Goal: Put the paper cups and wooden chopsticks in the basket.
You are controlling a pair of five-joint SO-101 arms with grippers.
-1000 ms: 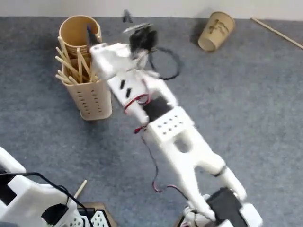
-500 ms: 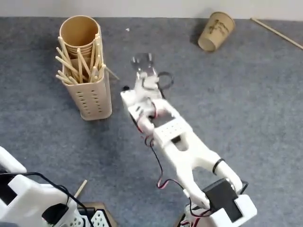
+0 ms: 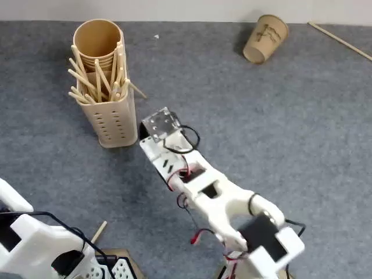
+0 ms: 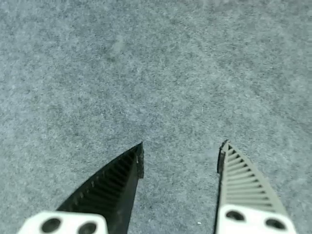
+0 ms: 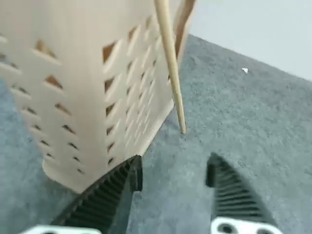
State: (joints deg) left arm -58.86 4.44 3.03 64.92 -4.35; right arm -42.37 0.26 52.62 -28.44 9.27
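Hangs right gripper [image 5: 173,178], fingers spread and empty, just beside basket [image 3: 113,125] holding stacked cups [image 3: 96,38] and chopsticks [image 3: 87,81]; leaves tipped cup [image 3: 264,38] and stray chopstick [image 3: 340,39] far across table [image 3: 302,145]; holds left gripper [image 4: 180,156] likewise parted, empty.

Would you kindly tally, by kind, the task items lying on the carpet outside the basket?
paper cup: 1
wooden chopsticks: 2, the other at the near edge
Total: 3
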